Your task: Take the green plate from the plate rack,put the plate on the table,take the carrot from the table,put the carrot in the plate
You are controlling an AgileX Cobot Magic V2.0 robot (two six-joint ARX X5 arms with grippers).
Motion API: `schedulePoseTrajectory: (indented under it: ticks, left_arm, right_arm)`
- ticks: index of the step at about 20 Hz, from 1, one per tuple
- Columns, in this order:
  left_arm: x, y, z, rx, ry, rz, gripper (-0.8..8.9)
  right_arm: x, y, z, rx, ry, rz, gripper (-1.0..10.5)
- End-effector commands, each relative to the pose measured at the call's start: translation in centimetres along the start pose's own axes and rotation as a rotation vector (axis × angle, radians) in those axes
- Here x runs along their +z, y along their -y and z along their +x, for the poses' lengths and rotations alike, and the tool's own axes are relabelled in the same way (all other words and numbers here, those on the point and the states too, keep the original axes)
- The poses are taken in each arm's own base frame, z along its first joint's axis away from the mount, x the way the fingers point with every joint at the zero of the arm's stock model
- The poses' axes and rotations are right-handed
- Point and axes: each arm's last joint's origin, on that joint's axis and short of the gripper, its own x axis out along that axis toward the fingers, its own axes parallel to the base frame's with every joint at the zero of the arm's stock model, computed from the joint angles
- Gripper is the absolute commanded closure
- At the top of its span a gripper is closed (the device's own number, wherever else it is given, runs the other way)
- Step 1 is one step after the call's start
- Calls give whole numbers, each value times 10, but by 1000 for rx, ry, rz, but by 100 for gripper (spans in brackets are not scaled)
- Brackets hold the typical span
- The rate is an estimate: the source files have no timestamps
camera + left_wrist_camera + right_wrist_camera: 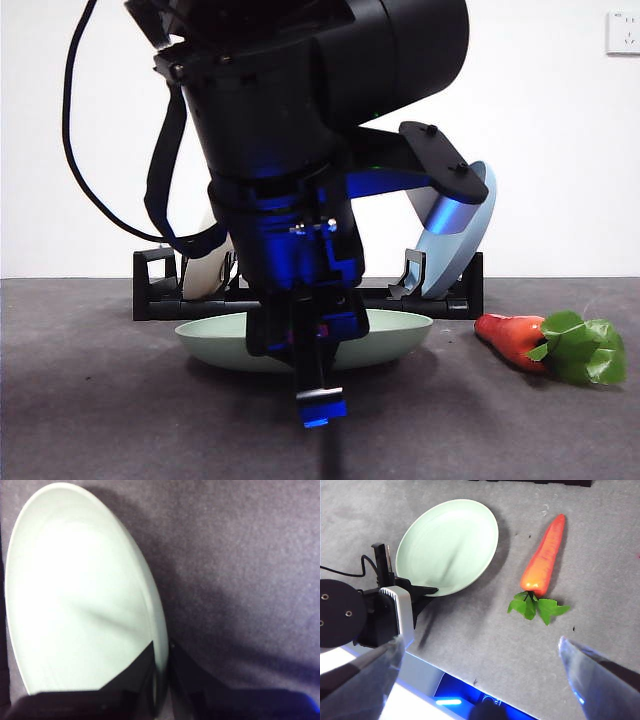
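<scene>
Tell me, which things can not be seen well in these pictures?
- Front view: the left gripper and its arm hide the middle of the green plate and of the rack.
- Front view: the white plate shows only as a sliver beside the arm.
- Left wrist view: the plate's near rim is cut off by the edge and the jaws.
- Right wrist view: the rack is cut off by the edge.
</scene>
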Motion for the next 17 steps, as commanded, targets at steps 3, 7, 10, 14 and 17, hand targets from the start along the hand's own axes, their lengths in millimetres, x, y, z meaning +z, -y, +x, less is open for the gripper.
schedulePoseTrajectory:
  ticks: [3, 7, 10, 14, 17]
  left_arm:
    - [-2, 6, 5, -86, 9, -26, 548]
    - [-2, 4, 3, -79, 16, -34, 530]
    - [3, -13, -21, -49, 68, -144, 530]
    - [9, -54, -87, -42, 260, -452, 530]
    - [2, -87, -148, -37, 431, -629, 530]
  right_arm:
    - [1, 0, -1, -1, 4, 3, 289]
    - [1, 0, 0, -1, 2, 16, 288]
    - [3, 2, 4, -1, -10, 25, 288]
    - [12, 10, 19, 2, -49, 62, 288]
    - [25, 22, 39, 2, -67, 77, 288]
